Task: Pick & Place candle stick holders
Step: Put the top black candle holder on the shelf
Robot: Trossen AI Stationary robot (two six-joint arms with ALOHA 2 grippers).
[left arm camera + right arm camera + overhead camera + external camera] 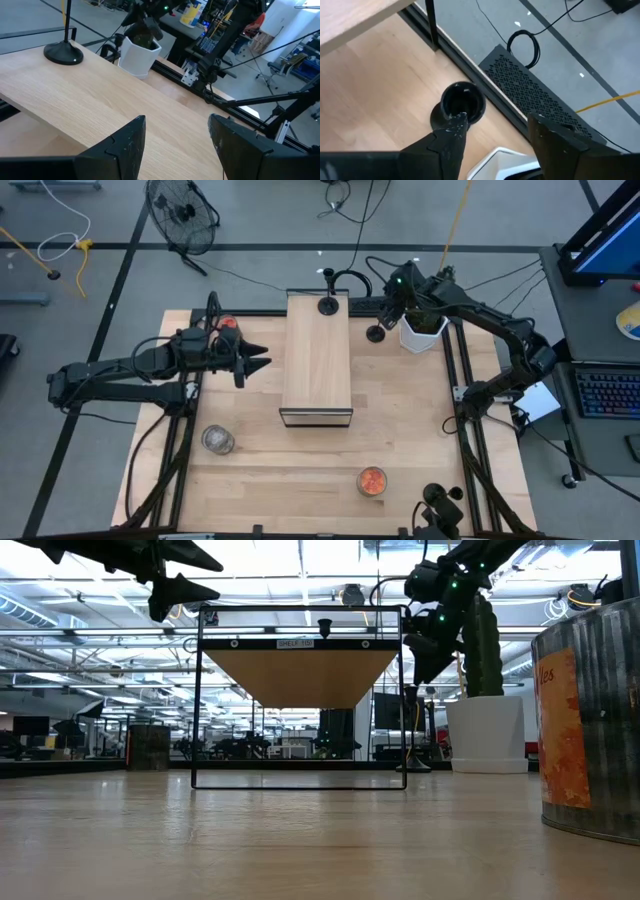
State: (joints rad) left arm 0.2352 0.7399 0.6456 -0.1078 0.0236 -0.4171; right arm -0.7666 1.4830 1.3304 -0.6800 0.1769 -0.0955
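Observation:
One black holder (328, 305) stands on its round base at the far end of the long pale wooden box (318, 355); it also shows in the left wrist view (64, 52). A second black holder (376, 333) stands on the table between the box and the white pot (422, 330). My right gripper (386, 310) is open just above this holder (462, 102), with the holder's top ahead of its left finger's tip. My left gripper (258, 362) is open and empty, raised beside the box's left side. An orange-red cup (228, 323) stands behind the left gripper.
A clear-silvery cup (218, 440) stands at the near left of the table. A second orange-red cup (372, 481) stands near the front edge. The white pot with the cactus (485, 735) is close to my right arm. Bare tabletop lies between the box and the front edge.

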